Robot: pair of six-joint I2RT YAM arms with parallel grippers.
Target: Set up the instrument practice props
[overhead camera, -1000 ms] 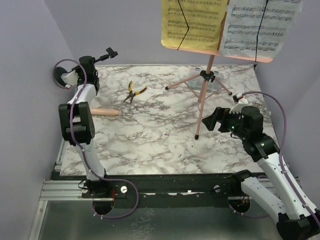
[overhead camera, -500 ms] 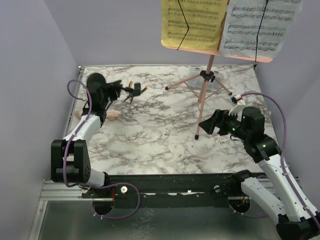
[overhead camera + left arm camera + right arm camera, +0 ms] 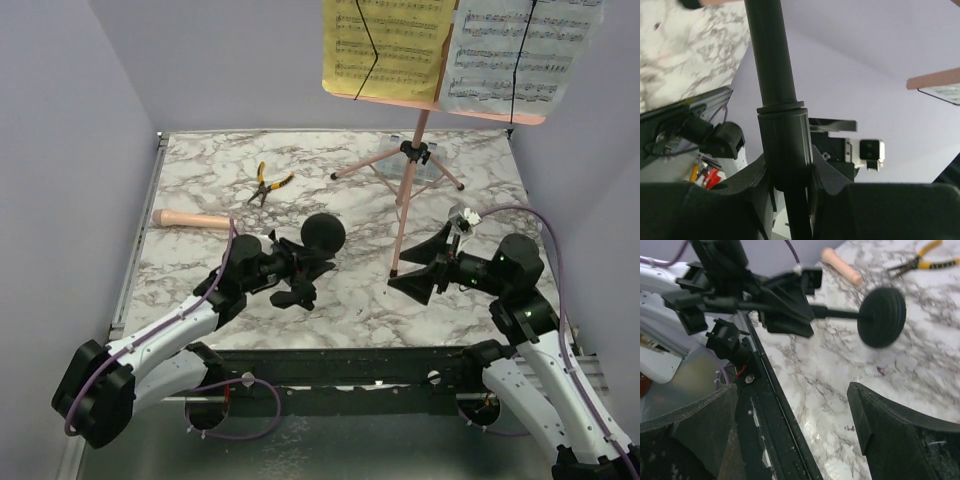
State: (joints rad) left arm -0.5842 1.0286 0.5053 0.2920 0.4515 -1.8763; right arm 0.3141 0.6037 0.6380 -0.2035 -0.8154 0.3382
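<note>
While left tool [image 3: 295,268] grips mic stand [image 3: 323,236] (tilted), right tool [image 3: 420,268] wide, tripod leg [image 3: 400,235] between

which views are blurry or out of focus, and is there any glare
Top external: evenly lit, sharp, no glare, soft shadows on the marble table. Left wrist: the mic stand pole sits very close and soft, jaws dark and blurred below. Right wrist: the stand's round base looks smeared, near jaws out of focus.
</note>
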